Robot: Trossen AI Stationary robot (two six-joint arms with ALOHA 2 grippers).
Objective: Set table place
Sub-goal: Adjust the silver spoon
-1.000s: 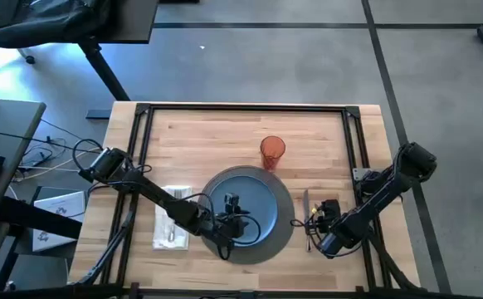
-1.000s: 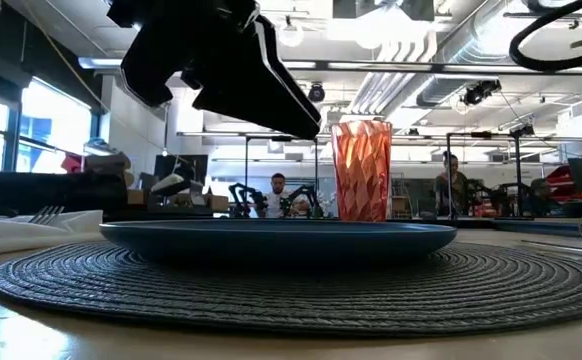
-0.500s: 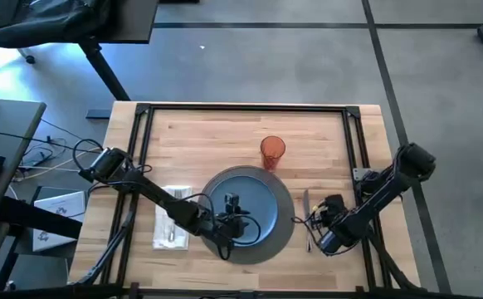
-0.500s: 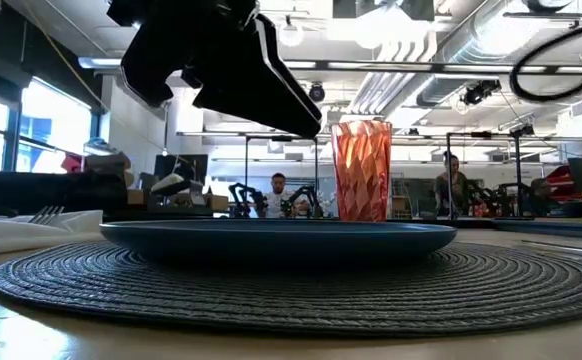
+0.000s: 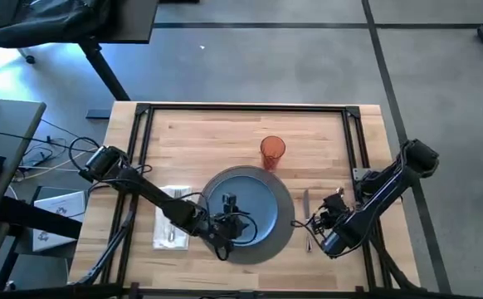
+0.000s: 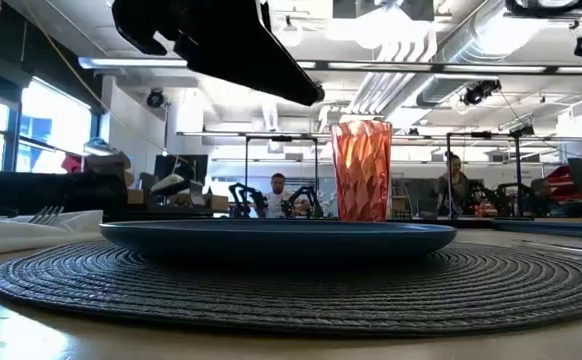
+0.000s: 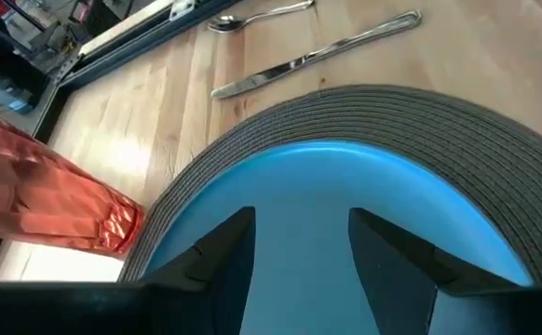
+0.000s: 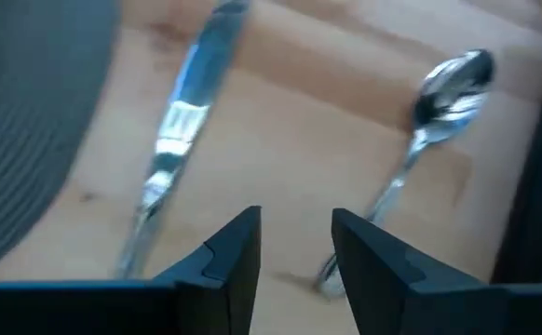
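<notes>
The round dark grey woven placemat lies on the wooden table near its front edge, with a blue plate on it. My left gripper hovers open above the plate, touching nothing. To the right of the mat lie a knife and a spoon, flat on the wood. My right gripper hangs open above them, clear of both. An orange tumbler stands just beyond the mat. A fork rests on a white napkin left of the mat.
A black metal frame runs along the table's edges. Bare wood lies beyond the tumbler toward the far edge. In the low view the left gripper hangs over the plate; people sit at desks in the room behind.
Both grippers have risen. In the low view my left gripper stands higher above the plate than before. My right gripper, which showed low at the picture's right edge, has gone up out of that spot. The plate, mat, tumbler, fork and knife have stayed put, but the spoon has moved.
</notes>
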